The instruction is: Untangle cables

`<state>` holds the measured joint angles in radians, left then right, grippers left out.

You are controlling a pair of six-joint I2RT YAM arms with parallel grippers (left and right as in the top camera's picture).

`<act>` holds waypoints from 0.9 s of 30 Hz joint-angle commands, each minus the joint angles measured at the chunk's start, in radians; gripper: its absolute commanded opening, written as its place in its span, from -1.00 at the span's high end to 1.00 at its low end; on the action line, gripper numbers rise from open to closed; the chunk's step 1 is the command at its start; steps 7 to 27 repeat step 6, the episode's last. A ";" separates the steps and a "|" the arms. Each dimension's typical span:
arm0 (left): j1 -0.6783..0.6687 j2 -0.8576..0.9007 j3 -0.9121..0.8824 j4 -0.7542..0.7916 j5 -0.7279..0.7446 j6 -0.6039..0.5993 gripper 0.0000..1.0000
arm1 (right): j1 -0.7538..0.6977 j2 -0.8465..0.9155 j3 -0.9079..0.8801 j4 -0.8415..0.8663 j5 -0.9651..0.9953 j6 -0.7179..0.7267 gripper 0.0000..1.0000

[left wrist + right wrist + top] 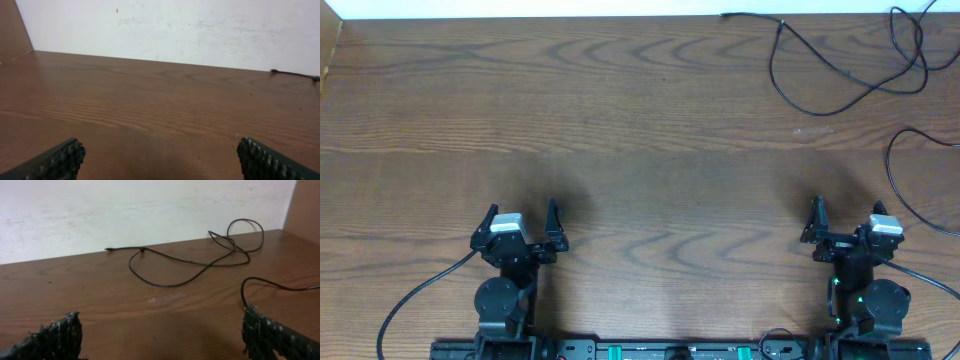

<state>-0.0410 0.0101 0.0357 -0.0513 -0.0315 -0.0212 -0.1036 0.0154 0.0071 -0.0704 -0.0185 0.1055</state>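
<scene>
**Left end effector**: jaws spread wide apart, nothing between them. In the left wrist view its ribbed fingers hang over bare wood. It sits at the near side of the table, well apart from the white wall.

**Right end effector**: jaws likewise spread wide, gripping nothing. It is level with the left one and equally far from the wall.

**Cables**, all black, none touched by either end effector:
- Long cord: its small plug end lies just beside the wall, right of centre. From there the cord sags away from the wall in one broad slack curve. It then climbs back toward the wall at the right corner, where it crosses itself in a small loop. Whether a separate cord joins that loop I cannot tell.
- Second cord: an open arc between the wall and the right end effector. It lies apart from the long cord and runs off the right edge at both ends.
</scene>
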 commanded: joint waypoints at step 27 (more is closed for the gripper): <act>-0.002 -0.006 -0.031 -0.021 0.005 0.017 -0.96 | -0.009 -0.003 -0.002 -0.005 0.005 -0.010 -0.98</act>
